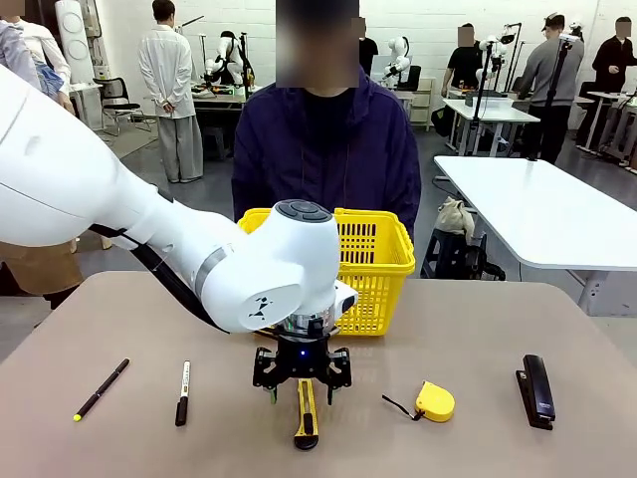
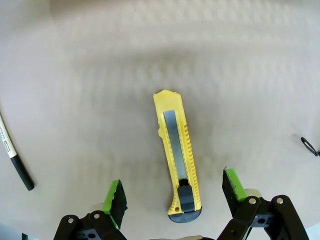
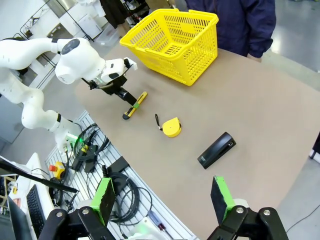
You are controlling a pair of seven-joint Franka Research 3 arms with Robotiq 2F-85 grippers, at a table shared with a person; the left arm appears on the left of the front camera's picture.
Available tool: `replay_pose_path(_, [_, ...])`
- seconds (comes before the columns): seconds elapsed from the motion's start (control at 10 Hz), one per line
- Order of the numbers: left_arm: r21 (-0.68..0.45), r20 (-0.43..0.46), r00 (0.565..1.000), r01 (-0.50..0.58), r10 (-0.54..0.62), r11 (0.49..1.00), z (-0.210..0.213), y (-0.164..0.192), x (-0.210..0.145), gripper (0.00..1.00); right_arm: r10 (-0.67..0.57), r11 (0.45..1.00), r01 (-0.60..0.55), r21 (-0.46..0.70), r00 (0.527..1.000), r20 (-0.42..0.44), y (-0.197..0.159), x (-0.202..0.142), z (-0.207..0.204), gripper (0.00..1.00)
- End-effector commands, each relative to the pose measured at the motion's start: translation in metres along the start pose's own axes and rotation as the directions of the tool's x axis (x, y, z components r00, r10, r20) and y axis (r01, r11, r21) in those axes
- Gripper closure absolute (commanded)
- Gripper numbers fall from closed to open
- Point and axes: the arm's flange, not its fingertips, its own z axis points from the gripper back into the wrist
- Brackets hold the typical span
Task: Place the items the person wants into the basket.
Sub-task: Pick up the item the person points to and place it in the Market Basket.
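The matte tan table carried a slim, ridged yellow-and-black utility knife near the middle of its near edge. A rounded yellow tape measure with a black strap lay to its right, and a thin black pen lay toward the left edge. The lattice-sided yellow plastic basket stood at the far edge. The left gripper hung over the knife, its jaws spread wide on either side with the green pads clear of it. The right gripper was likewise spread and empty.
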Motion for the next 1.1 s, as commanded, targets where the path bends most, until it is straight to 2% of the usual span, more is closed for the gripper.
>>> replay_pose_path(0.0, [0.007, 0.056, 0.998, -0.034, 0.033, 0.999, -0.012, -0.014, 0.003, 0.0, 0.012, 1.0, -0.012, 0.018, 1.0, 0.019, -0.001, 0.001, 0.0, 0.0])
replay_pose_path(0.7, [-0.006, 0.034, 0.999, -0.017, 0.017, 1.0, -0.024, -0.017, 0.006, 0.0, 0.012, 1.0, -0.012, 0.018, 1.0, 0.019, -0.001, 0.001, 0.0, 0.0])
replay_pose_path(0.8, [-0.012, 0.036, 0.999, 0.014, -0.013, 1.0, -0.024, -0.017, 0.005, 0.19, 0.012, 1.0, -0.012, 0.018, 1.0, 0.019, -0.001, 0.001, 0.0, 0.0])
replay_pose_path(0.9, [-0.013, 0.032, 0.999, 0.013, -0.013, 1.0, -0.024, -0.016, 0.005, 0.59, 0.012, 1.0, -0.012, 0.018, 1.0, 0.019, -0.001, 0.001, 0.0, 0.0])
replay_pose_path(1.0, [-0.015, 0.032, 0.999, 0.014, -0.013, 1.0, -0.023, -0.016, 0.005, 0.79, 0.012, 1.0, -0.012, 0.018, 1.0, 0.019, -0.001, 0.001, 0.0, 0.0])
